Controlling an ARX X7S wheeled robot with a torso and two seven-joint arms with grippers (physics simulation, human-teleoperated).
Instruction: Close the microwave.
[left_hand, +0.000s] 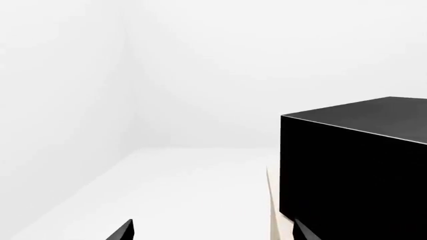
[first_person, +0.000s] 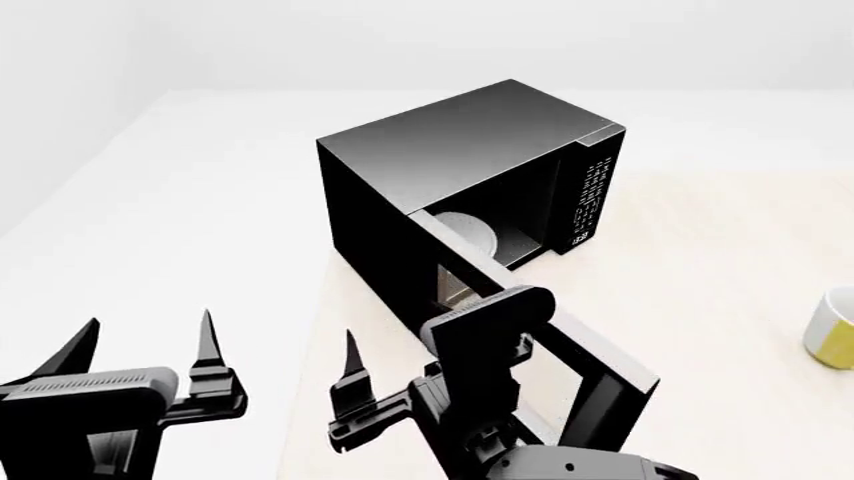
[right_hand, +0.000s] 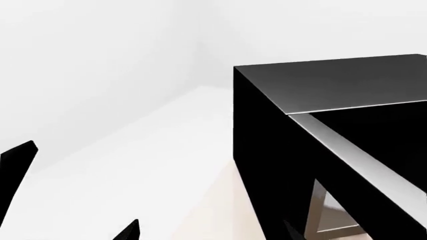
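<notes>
The glossy black microwave (first_person: 454, 140) stands on the beige table (first_person: 721, 250), with its keypad panel (first_person: 590, 195) on the right. Its windowed door (first_person: 574, 335) is swung wide open toward me, and the white turntable plate (first_person: 467, 232) shows inside. My right gripper (first_person: 430, 362) is open just left of the door's outer face, one fingertip (right_hand: 291, 231) close against the black door (right_hand: 373, 150). My left gripper (first_person: 150, 335) is open too, out beyond the table's left edge. In the left wrist view the microwave (left_hand: 353, 165) is ahead of that gripper (left_hand: 213, 231), apart from it.
A white and yellow mug (first_person: 834, 330) stands at the table's right edge. The table's left edge (first_person: 318, 330) runs between my two grippers. White floor and walls lie to the left and behind.
</notes>
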